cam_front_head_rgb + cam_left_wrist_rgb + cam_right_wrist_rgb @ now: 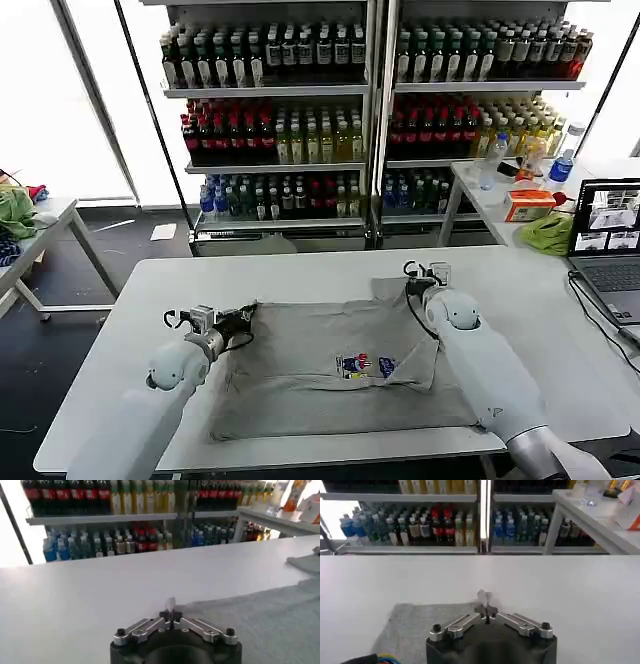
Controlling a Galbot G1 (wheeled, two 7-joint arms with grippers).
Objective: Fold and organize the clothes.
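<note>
Head view: both arms reach forward over the white bench (300, 270), where a grey shirt (330, 375) lies spread out, print up. The left claw (243, 316) sits at the shirt's far left corner, the right claw (418, 283) at its far right sleeve. Shelves (270, 90) behind hold rows of bottles.

Left wrist view: the left claw (171, 611) has its tips together at the shirt (265, 620) edge.

Right wrist view: the right claw (485, 605) has its tips together over the shirt (420, 625).
</note>
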